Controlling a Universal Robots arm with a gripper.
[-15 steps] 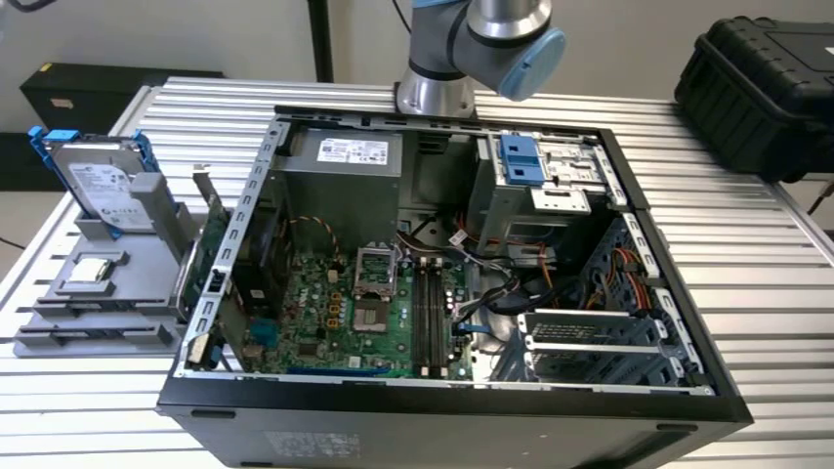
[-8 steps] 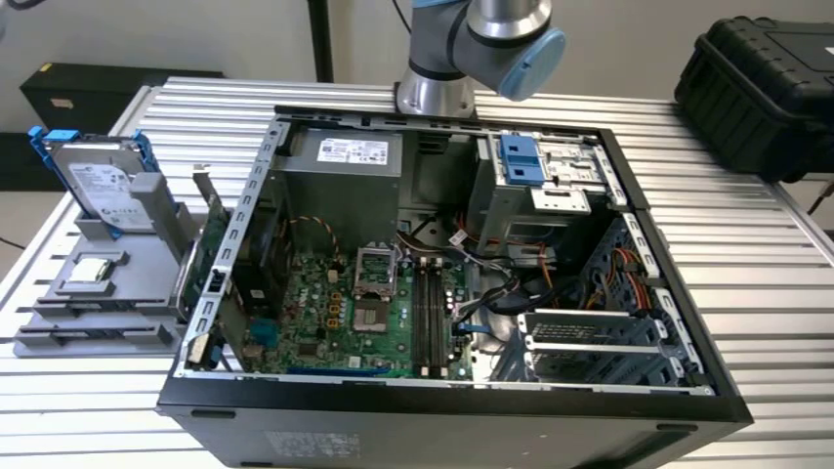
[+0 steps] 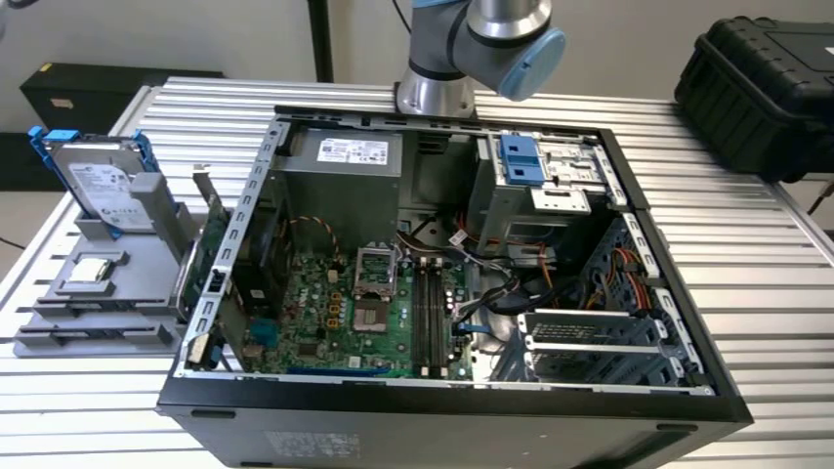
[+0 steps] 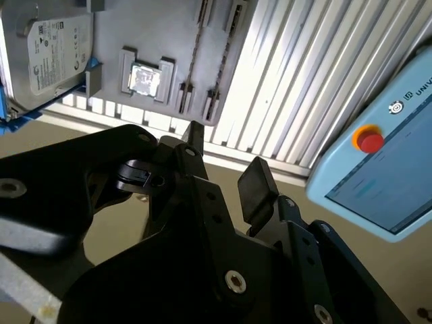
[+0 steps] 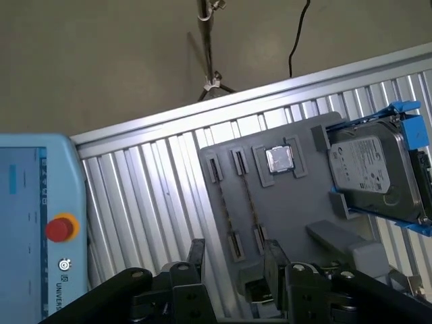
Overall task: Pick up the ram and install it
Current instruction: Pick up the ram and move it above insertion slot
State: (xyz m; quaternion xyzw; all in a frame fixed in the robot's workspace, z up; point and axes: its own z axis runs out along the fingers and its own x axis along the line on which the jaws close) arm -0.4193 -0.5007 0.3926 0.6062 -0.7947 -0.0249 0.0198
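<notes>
Fingers (image 4: 256,189) apart, empty, near holder (image 5: 297,196) on table (image 5: 155,189). Ram (image 5: 250,199) appears edge-on in holder slot; ID uncertain. Risk: misaligned descent, so fingers hit slot posts or HDD (image 5: 371,169), tilting ram.

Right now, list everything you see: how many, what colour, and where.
PC: one, black, open, on the table.
table: one, silver, under the PC.
motherboard: one, green, inside the PC.
tray: one, grey, exterior view's left of the PC.
drive: one, silver in blue frame, upright on the tray.
chip: one, silver, flat on the tray.
card: one, green, upright between tray and PC.
box: one, black, exterior view's far right.
pendant: one, pale blue, near the table's edge.
arm: one, silver and blue, behind the PC.
jaws: two, black, open, above the table's edge by the tray.
</notes>
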